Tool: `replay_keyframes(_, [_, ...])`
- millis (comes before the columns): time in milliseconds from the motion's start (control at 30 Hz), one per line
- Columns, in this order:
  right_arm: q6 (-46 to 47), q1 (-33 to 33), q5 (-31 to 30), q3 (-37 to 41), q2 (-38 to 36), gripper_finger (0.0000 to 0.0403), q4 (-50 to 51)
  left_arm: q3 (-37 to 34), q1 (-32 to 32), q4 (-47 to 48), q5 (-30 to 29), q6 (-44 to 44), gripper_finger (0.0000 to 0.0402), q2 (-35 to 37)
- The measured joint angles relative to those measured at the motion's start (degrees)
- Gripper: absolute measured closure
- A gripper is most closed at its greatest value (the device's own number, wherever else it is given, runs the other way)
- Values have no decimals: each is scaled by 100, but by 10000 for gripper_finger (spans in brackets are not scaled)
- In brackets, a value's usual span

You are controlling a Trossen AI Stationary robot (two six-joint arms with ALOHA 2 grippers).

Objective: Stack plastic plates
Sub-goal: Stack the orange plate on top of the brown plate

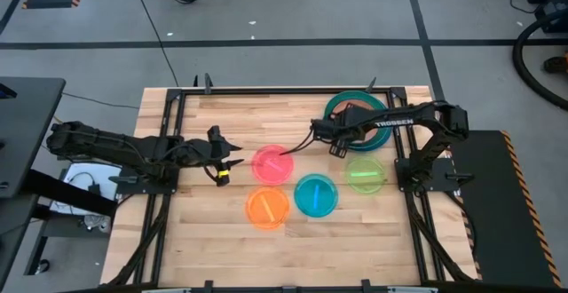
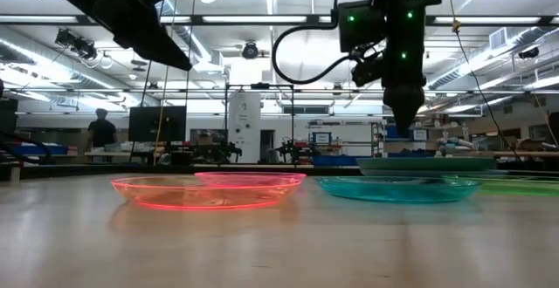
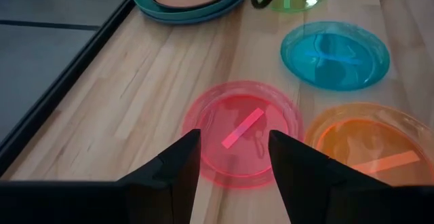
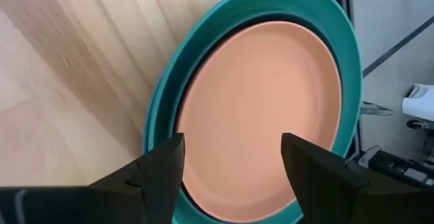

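With the right gripper (image 1: 335,137) held spread and empty over the stack of large plates (image 1: 342,106) at the upper right, the pink plate (image 1: 272,163) at centre is best taken at its rim by the left gripper (image 1: 232,155), jaws also spread.

Bright, even ceiling strip lights (image 2: 288,39) illuminate the scene; the translucent pink plate (image 2: 210,192) glows, and the near tabletop (image 2: 262,253) blurs toward six o'clock.

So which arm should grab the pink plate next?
Probably the left: its open gripper points straight at the pink plate, while the right gripper, also open, is over the brown plate.
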State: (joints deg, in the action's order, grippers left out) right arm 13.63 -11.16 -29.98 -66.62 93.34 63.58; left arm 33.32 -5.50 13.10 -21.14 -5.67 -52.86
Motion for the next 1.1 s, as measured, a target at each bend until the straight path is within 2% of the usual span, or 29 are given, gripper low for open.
replay_keyframes(633, [122, 389, -15, -1360, -2, 149, 1039, 0, 0, 9, 1, -20, 221, 0])
replay_keyframes(733, [7, 531, 96, -1528, -2, 149, 998, 0, 0, 9, 0, -20, 221, 0])
replay_keyframes(933, [-246, 949, 746, -1665, -2, 149, 458, 0, 2, 9, 2, -20, 221, 0])
replay_keyframes(1100, [-369, 1379, 802, -1664, -2, 149, -40, 2, 0, 9, 0, -23, 221, 0])
